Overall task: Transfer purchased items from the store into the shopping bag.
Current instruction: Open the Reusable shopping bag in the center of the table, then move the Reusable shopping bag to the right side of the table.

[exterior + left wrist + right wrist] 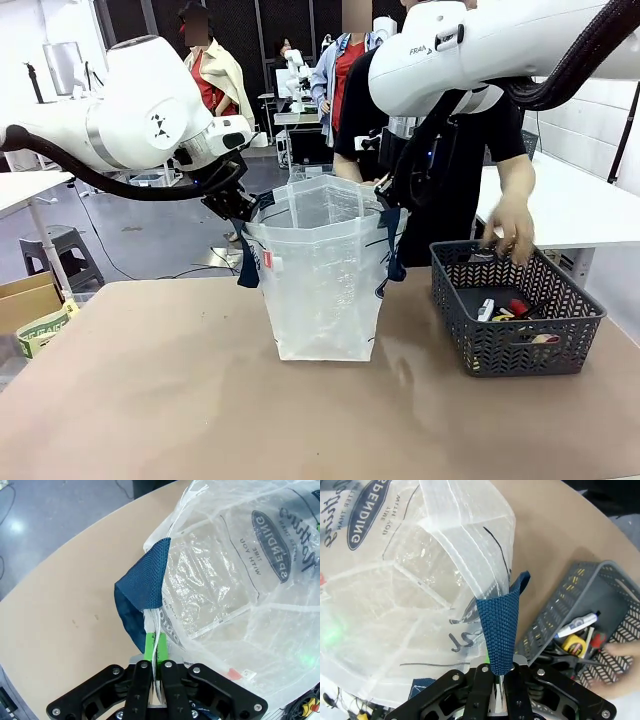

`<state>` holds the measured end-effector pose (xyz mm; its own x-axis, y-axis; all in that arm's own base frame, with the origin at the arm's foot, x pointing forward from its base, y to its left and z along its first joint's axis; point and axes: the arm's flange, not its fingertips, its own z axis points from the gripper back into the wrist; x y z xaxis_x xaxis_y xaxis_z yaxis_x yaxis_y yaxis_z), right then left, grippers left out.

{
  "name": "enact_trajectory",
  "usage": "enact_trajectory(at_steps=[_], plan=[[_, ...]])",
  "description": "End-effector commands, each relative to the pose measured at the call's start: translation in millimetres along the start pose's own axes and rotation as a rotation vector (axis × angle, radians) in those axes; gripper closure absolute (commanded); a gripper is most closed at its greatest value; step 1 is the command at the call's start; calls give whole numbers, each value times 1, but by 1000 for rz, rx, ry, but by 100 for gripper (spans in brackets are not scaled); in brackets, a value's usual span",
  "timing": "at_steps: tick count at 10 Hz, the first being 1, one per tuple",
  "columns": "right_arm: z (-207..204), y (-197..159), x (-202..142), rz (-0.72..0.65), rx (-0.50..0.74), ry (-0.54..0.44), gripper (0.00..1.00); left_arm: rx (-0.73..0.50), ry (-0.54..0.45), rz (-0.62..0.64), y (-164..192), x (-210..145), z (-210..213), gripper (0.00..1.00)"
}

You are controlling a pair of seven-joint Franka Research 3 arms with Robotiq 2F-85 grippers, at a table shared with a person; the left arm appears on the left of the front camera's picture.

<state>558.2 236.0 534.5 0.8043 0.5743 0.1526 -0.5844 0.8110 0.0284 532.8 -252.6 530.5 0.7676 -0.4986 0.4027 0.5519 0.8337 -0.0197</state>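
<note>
The translucent shopping bag point(325, 270) stands upright mid-table, its mouth held open between both arms. My left gripper point(243, 208) is shut on the bag's left rim beside a navy strap handle point(142, 592); the green pads point(149, 647) pinch the plastic. My right gripper point(390, 200) is shut on the opposite navy strap point(500, 625). The dark grey store basket point(560, 335) sits to the bag's right, with small purchased items point(508, 310) lying in it, also seen as items point(572, 642). A person's hand point(510, 235) reaches down into the basket.
The beige table point(150, 390) spreads in front of the bag. A cardboard box point(30, 305) sits off the table's left edge. A white table point(590, 205) stands behind the basket, and the person stands close behind the bag.
</note>
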Motion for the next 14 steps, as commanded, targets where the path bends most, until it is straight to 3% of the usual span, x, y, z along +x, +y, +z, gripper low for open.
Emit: enact_trajectory(at_steps=[1, 14], plan=[[0, -2, 0, -5, -1, 0, 100, 9, 2, 3, 1, -1, 1, 100], [0, -2, 0, -5, -1, 0, 100, 9, 2, 3, 1, -1, 1, 100]])
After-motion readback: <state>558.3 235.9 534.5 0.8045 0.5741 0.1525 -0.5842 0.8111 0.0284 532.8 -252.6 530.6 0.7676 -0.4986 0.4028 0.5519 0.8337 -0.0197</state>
